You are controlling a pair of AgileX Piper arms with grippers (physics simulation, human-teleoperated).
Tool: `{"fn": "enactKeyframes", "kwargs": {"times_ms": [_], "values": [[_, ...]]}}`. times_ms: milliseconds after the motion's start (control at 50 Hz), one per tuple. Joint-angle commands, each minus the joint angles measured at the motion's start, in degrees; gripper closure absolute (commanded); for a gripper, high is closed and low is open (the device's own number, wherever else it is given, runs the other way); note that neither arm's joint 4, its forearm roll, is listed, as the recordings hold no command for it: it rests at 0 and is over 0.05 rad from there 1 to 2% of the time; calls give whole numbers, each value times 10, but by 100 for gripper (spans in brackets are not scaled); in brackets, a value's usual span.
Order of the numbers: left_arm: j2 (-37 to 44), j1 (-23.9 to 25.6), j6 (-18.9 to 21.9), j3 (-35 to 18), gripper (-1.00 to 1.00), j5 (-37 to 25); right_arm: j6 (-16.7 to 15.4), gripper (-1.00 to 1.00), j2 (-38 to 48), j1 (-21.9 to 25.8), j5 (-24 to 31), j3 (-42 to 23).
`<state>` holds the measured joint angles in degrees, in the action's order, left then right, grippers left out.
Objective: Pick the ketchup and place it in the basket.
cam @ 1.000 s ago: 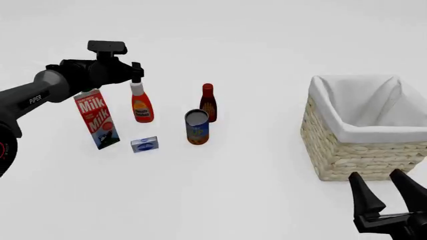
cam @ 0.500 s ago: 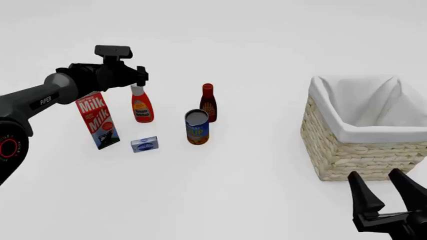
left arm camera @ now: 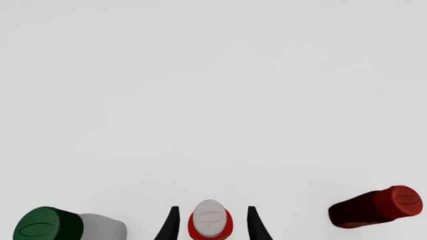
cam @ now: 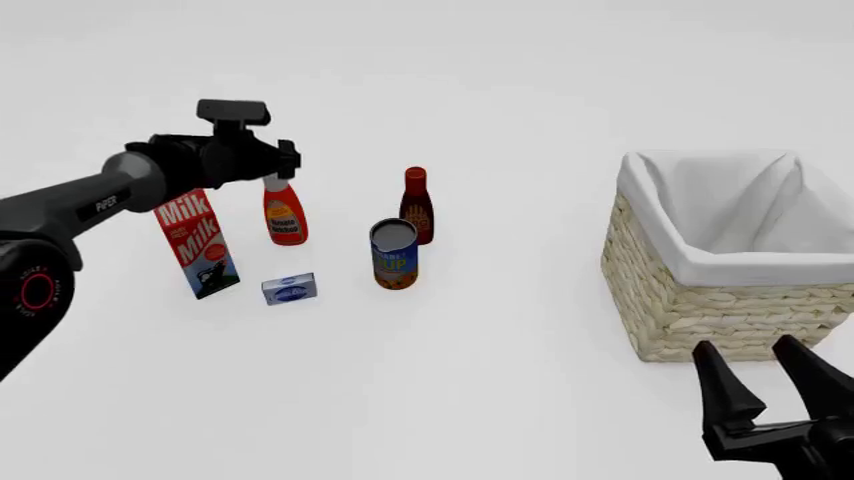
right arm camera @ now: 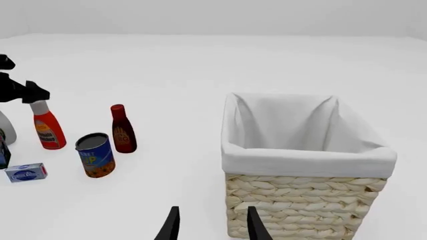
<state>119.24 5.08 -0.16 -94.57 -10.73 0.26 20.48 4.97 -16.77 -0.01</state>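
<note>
The ketchup [cam: 283, 215], a red squeeze bottle with a pale cap and orange label, stands upright on the table left of centre. My left gripper [cam: 284, 160] hovers at its cap, open. In the left wrist view the ketchup cap [left arm camera: 209, 224] sits between the two fingers of the left gripper [left arm camera: 212, 210] without touching them. The wicker basket [cam: 694, 310] with white lining stands at the right, holding nothing that I can see. My right gripper [cam: 757, 385] is open near the front right corner, in front of the basket [right arm camera: 300, 200]. The ketchup [right arm camera: 48, 131] also shows in the right wrist view.
A milk carton [cam: 194, 245] stands just left of the ketchup, partly behind the left arm. A dark maroon bottle [cam: 416, 205] and a can [cam: 394, 254] stand to its right. A small blue-white box [cam: 288, 289] lies in front.
The left gripper has shifted slightly right and lower, settling around the ketchup cap. The right arm and all objects have stayed put.
</note>
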Motion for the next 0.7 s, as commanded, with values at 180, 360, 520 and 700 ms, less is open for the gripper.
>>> {"fn": "enactKeyframes", "kwargs": {"times_ms": [180, 360, 520, 700], "values": [[14, 0, -4, 12, -100, 14, 0, -100, 5, 0, -3, 0], [18, 0, -7, 23, -100, 24, -1, -100, 2, -1, -1, 0], [25, -1, -11, 25, -100, 29, 0, -100, 5, -1, -3, 0], [37, -2, -11, 27, -100, 35, 0, -100, 13, -1, -9, 0]]}}
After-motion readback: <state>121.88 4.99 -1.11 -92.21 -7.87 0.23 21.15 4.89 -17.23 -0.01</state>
